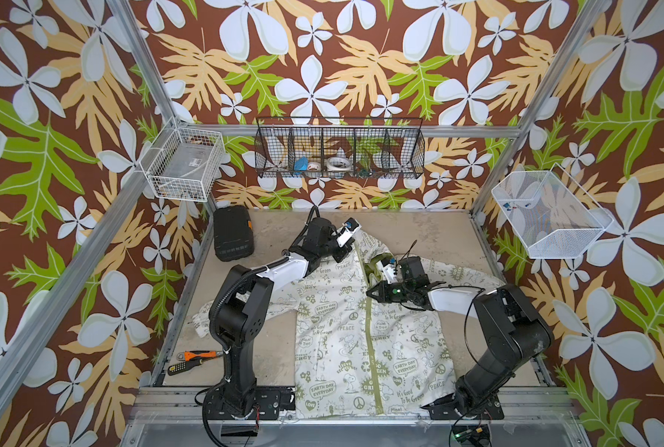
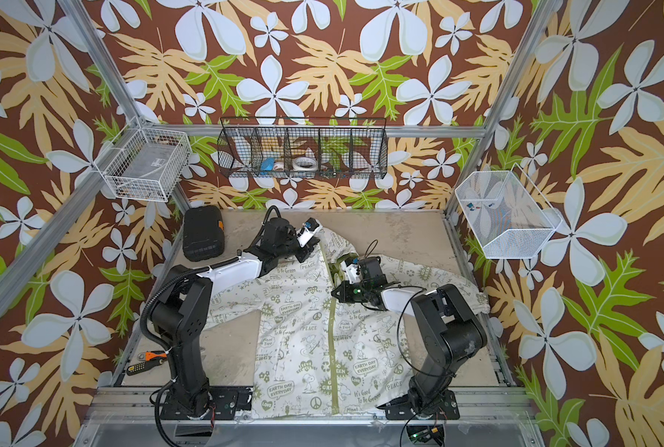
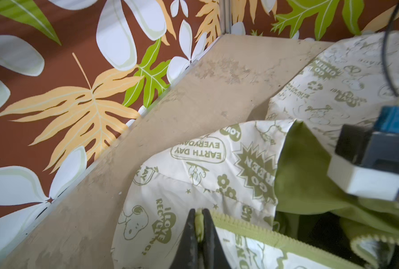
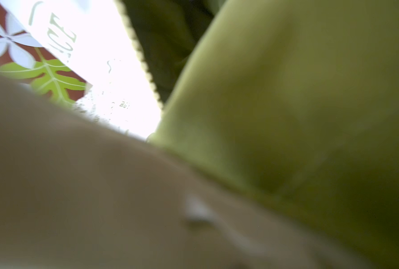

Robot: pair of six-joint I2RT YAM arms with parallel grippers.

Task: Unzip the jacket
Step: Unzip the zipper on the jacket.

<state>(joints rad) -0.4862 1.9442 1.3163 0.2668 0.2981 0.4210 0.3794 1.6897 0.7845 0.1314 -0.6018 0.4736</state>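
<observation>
The table carries the jacket, which lies flat with its hood away from the arm bases. Its zipper is open only near the collar. The left end effector is clenched on the zipper's upper end, we think to keep the cloth tight. The right end effector is clenched where the opening ends; what it holds we cannot tell.

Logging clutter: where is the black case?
In both top views the black case sits in the table's far left corner, apart from the jacket.
</observation>
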